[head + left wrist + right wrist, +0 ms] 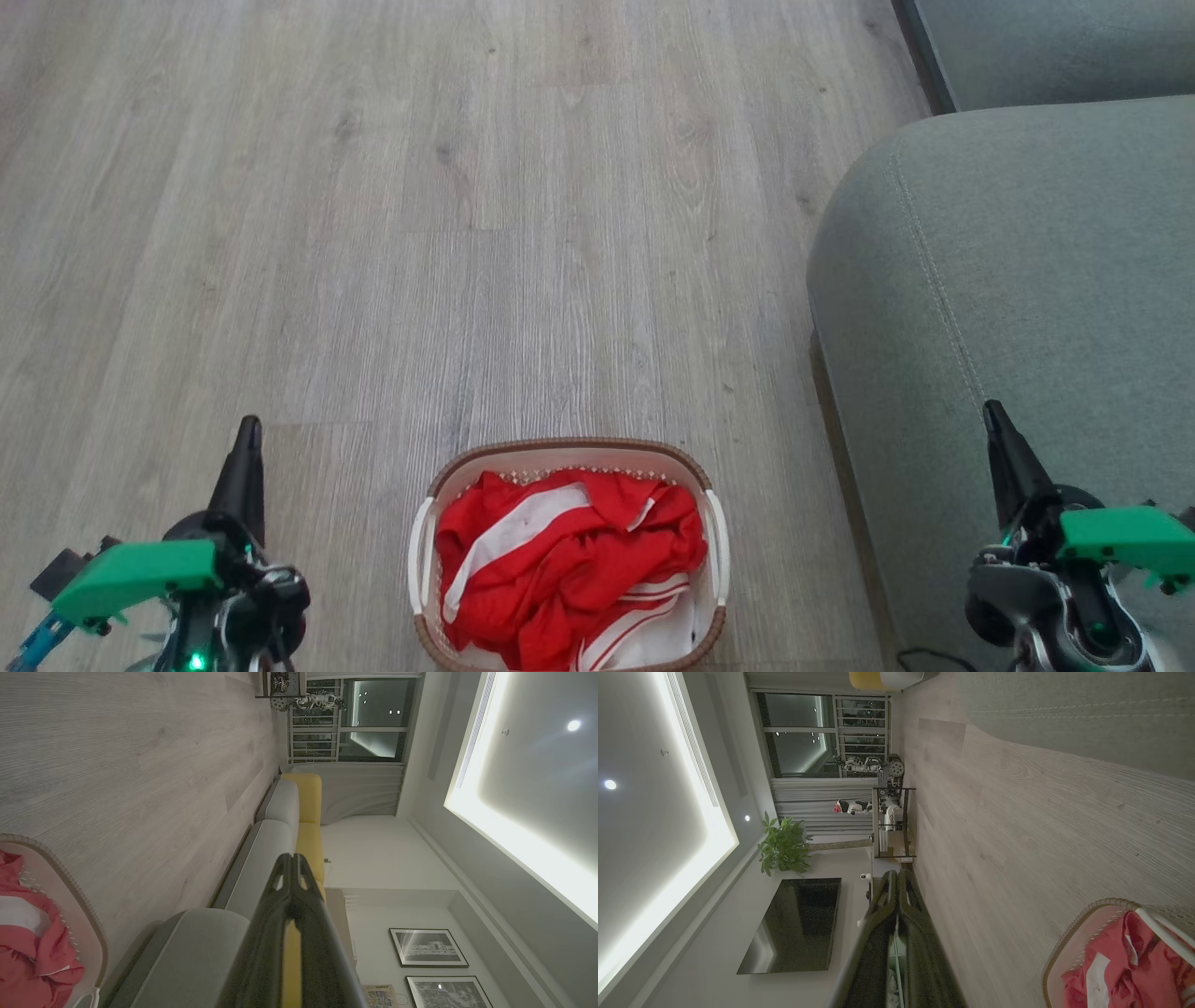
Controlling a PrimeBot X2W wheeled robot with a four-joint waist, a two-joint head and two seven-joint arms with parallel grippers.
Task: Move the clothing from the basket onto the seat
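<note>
The red clothing (569, 560) with white stripes lies crumpled inside the white basket (569, 451), which stands on the wood floor at the bottom middle of the head view. The grey-green seat (1027, 271) rises to the right of the basket. My left gripper (248, 427) hangs shut and empty to the basket's left, fingers pointing up the view. My right gripper (991, 411) is shut and empty over the seat's front edge. In the left wrist view the shut left gripper (292, 858) points toward the seat (196, 956), with the clothing (28, 947) at the lower left. The right wrist view shows the shut right gripper (896, 875) and the clothing (1129, 966) in the basket (1069, 933).
Bare wood floor (420, 233) stretches ahead and left of the basket. A second sofa cushion (1055, 47) sits at the top right. A black cable (934, 661) lies on the floor by the seat's base. A shelf unit (892, 821) and a plant (784, 847) stand far off.
</note>
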